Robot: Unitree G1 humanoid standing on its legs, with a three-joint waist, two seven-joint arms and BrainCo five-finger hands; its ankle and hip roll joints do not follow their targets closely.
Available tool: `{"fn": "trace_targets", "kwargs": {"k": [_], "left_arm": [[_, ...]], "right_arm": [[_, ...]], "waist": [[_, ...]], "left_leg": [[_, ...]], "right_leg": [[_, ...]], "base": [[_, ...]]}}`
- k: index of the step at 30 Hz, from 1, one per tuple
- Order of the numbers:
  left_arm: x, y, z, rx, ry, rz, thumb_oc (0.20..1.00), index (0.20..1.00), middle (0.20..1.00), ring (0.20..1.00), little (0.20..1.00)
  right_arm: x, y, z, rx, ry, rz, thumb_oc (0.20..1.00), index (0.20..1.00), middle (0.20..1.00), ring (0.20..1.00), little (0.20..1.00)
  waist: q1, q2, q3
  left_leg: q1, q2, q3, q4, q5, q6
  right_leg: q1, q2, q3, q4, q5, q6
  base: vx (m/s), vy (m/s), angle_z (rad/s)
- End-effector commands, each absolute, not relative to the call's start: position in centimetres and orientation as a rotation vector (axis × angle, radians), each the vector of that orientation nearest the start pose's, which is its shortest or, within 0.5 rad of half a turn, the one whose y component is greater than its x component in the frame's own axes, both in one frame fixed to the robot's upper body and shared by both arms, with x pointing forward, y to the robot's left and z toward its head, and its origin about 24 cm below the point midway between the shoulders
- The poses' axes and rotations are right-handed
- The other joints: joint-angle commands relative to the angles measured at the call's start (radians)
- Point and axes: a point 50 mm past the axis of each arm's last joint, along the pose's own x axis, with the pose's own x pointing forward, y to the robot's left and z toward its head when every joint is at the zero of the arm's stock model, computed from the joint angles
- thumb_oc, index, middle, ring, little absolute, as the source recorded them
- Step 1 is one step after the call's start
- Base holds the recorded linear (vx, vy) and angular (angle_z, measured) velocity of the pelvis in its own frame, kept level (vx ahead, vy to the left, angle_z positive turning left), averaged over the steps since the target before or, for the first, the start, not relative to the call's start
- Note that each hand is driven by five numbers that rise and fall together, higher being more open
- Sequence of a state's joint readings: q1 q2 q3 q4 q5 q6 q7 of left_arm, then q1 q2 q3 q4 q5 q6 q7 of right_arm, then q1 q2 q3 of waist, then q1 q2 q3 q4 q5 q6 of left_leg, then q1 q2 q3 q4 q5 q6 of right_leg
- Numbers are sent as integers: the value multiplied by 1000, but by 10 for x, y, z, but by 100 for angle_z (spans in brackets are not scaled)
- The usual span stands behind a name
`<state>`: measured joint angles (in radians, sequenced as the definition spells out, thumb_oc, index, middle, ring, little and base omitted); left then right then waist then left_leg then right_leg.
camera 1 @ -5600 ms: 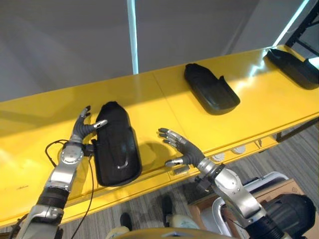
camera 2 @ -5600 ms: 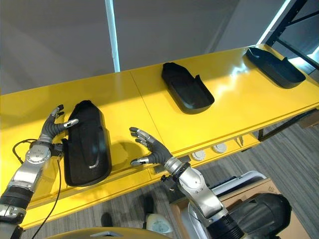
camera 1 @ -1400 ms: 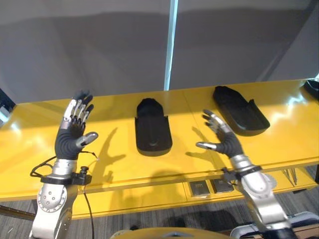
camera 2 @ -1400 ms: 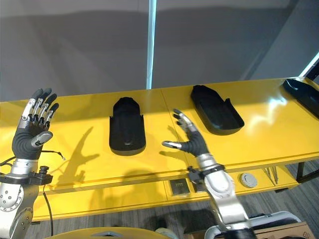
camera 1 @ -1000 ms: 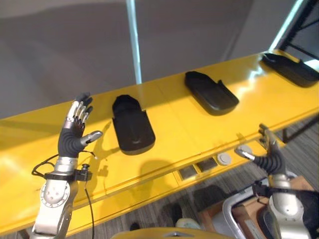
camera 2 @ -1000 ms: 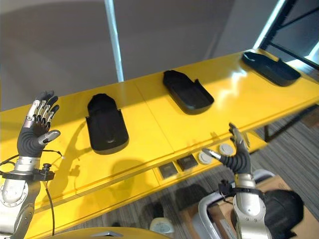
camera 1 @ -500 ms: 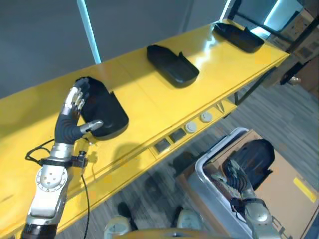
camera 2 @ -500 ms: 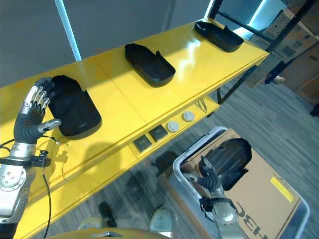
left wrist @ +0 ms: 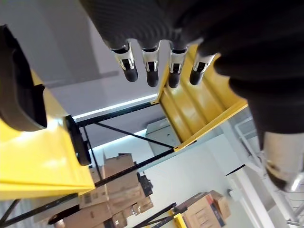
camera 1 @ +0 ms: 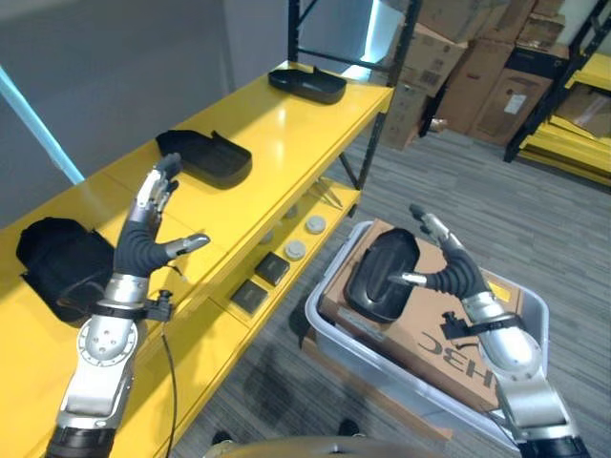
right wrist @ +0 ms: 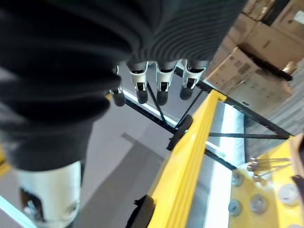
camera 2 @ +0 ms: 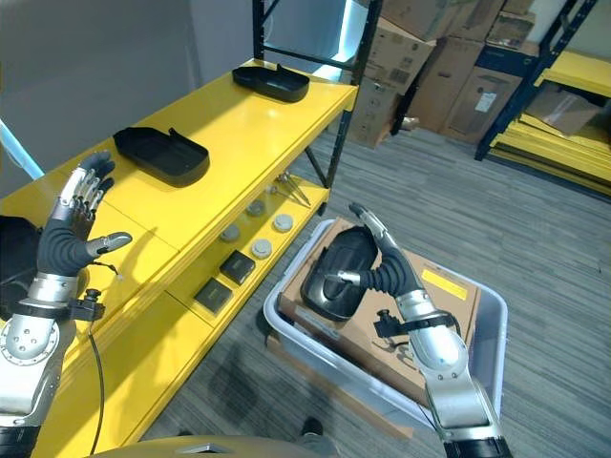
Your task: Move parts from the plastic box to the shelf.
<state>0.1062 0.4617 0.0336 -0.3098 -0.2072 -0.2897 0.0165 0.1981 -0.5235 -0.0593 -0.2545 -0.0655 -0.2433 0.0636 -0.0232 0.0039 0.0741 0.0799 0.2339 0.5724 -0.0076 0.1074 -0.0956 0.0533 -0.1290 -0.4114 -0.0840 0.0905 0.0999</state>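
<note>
Black moulded plastic part (camera 1: 380, 276), rounded at one end, lies on a brown cardboard box (camera 1: 449, 329) inside the translucent grey plastic box (camera 1: 329, 324) on the grey carpeted floor (camera 1: 535, 219), just beside the yellow shelf (camera 1: 286, 124). Right hand (camera 1: 449, 272) hovers over the part's far edge, fingers spread and straight, thumb reaching toward the part; contact cannot be told, nothing gripped. Right wrist view shows the same straight dark-tipped fingers (right wrist: 161, 90) with the yellow shelf edge past them.

Three more black moulded parts sit on the shelf's top surface, well apart from each other: one at the far end (camera 1: 305, 83) near the black upright frame post (camera 1: 292, 33), one mid-shelf (camera 1: 203, 157), one nearest the robot (camera 1: 62, 267) at the left edge of the eye view. Left hand (camera 1: 143, 243) is raised above the shelf between the near part and the mid-shelf part, fingers extended and fanned, thumb out to the side, holding nothing. Left wrist view shows its fingertips (left wrist: 152, 71) straight.

Lower shelf ledge carries small round grey discs (camera 1: 305, 226) and dark square pieces (camera 1: 272, 269). Stacked brown cardboard boxes (camera 1: 468, 67) stand on the floor beyond the shelf's far end, with further yellow racking (camera 1: 573, 134) at the right.
</note>
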Motion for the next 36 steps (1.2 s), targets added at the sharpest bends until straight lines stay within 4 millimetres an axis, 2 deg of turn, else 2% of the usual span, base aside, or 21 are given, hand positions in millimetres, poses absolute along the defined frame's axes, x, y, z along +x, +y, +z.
{"fn": "trace_targets", "kwargs": {"k": [1,2,3,4,6,7,8,9,10,12,15,16,18,19,20,27,30,31,36], "left_arm": [[219,213,151,340,-574,-97,1000,1000,1000,1000,1000],[219,214,149,348,-561,-97,1000,1000,1000,1000,1000],[219,214,149,348,-561,-96,1000,1000,1000,1000,1000],[218,216,139,370,-515,-95,1000,1000,1000,1000,1000],[216,218,130,402,-473,-107,1000,1000,1000,1000,1000],[213,219,126,409,-449,-124,1000,1000,1000,1000,1000],[213,219,126,408,-449,-125,1000,1000,1000,1000,1000],[210,221,114,419,-385,-142,1000,1000,1000,1000,1000],[210,221,106,418,-341,-151,1000,1000,1000,1000,1000],[208,220,92,414,-270,-182,1000,1000,1000,1000,1000],[204,220,59,390,-111,-208,1000,1000,1000,1000,1000],[202,220,43,402,-32,-224,1000,1000,1000,1000,1000],[199,221,18,413,83,-224,1000,1000,1000,1000,1000],[198,221,12,425,109,-229,1000,1000,1000,1000,1000],[193,222,-4,455,192,-236,1000,1000,1000,1000,1000],[187,217,-37,496,342,-289,1000,1000,1000,1000,1000],[187,213,-50,543,398,-322,1000,1000,1000,1000,1000],[188,213,-50,544,395,-321,1000,1000,1000,1000,1000],[183,216,-64,595,467,-336,1000,1000,1000,1000,1000]], "right_arm": [[218,-225,136,-582,-452,116,1000,1000,1000,1000,1000],[220,-225,135,-585,-445,124,1000,1000,1000,1000,1000],[220,-225,135,-586,-446,124,1000,1000,1000,1000,1000],[226,-222,129,-571,-420,145,1000,1000,1000,1000,1000],[229,-219,124,-544,-404,174,1000,1000,1000,1000,1000],[229,-220,120,-538,-386,180,1000,1000,1000,1000,1000],[229,-220,120,-538,-386,180,1000,1000,1000,1000,1000],[225,-224,113,-527,-347,189,1000,1000,1000,1000,1000],[224,-226,108,-515,-323,182,1000,1000,1000,1000,1000],[223,-229,100,-488,-279,172,1000,1000,1000,1000,1000],[219,-228,80,-452,-188,169,1000,1000,1000,1000,1000],[220,-226,73,-453,-157,175,1000,1000,1000,1000,1000],[224,-225,67,-442,-128,162,1000,1000,1000,1000,1000],[227,-224,66,-431,-123,162,1000,1000,1000,1000,1000],[229,-222,64,-412,-110,171,1000,1000,1000,1000,1000],[248,-237,80,-578,-138,114,1000,1000,1000,1000,1000],[272,-242,91,-622,-167,33,1000,1000,1000,1000,1000],[273,-242,91,-622,-170,32,1000,1000,1000,1000,1000],[305,-242,107,-671,-204,-58,1000,1000,1000,1000,1000]], "waist": [[11,-28,77],[22,-23,80],[20,-22,80],[67,-25,90],[92,-29,93],[90,-25,91],[89,-25,91],[69,-14,69],[57,-14,60],[55,-10,52],[38,-7,45],[32,-10,50],[31,-15,58],[36,-17,59],[38,-21,65],[48,-41,101],[68,-52,135],[66,-52,135],[105,-61,173]], "left_leg": [[-151,24,-122,189,-61,-43],[-151,7,-189,190,-71,-47],[-151,8,-191,192,-72,-48],[-157,-61,-426,154,-114,-21],[-155,-95,-606,103,-136,-17],[-140,-103,-661,67,-146,-7],[-141,-104,-661,62,-139,-6],[-93,-94,-657,-2,-134,-8],[-75,-99,-663,-11,-137,-10],[-40,-110,-661,-46,-139,-1],[1,-118,-623,-74,-144,10],[4,-126,-616,-77,-149,20],[-1,-133,-590,-79,-152,31],[-5,-135,-577,-80,-154,35],[-12,-137,-558,-80,-157,40],[-79,-140,-561,-80,-138,40],[-142,-136,-588,-80,-121,40],[-146,-136,-589,-80,-120,40],[-210,-133,-622,-80,-96,40]], "right_leg": [[120,-12,-55,-3,-188,13],[112,-8,-43,-3,-192,12],[113,-7,-44,-3,-193,11],[85,-4,5,-3,-173,13],[76,7,67,-3,-167,16],[70,17,93,-3,-165,18],[67,16,93,-3,-160,18],[60,32,121,-3,-156,25],[56,34,139,-3,-147,29],[52,34,171,-3,-141,30],[41,28,200,-3,-128,38],[26,26,219,-3,-118,41],[-2,21,245,-3,-104,49],[-15,20,255,-3,-100,51],[-28,16,255,-3,-94,55],[-85,12,229,-3,-81,60],[-137,17,222,-3,-69,61],[-140,17,221,-3,-69,60],[-187,25,208,-3,-59,57]], "base": [[-50,-133,-29],[-16,-60,-65],[-79,-15,-93],[-66,-15,-111],[-14,-25,-123],[6,-13,-181],[39,55,-156],[72,117,-110],[121,146,-90],[84,124,-103],[38,138,-49],[-31,143,-60],[-57,109,-93],[-75,80,-43],[-71,61,-30],[-82,2,0],[-136,-38,37],[-82,-40,13],[-50,-21,11]]}}
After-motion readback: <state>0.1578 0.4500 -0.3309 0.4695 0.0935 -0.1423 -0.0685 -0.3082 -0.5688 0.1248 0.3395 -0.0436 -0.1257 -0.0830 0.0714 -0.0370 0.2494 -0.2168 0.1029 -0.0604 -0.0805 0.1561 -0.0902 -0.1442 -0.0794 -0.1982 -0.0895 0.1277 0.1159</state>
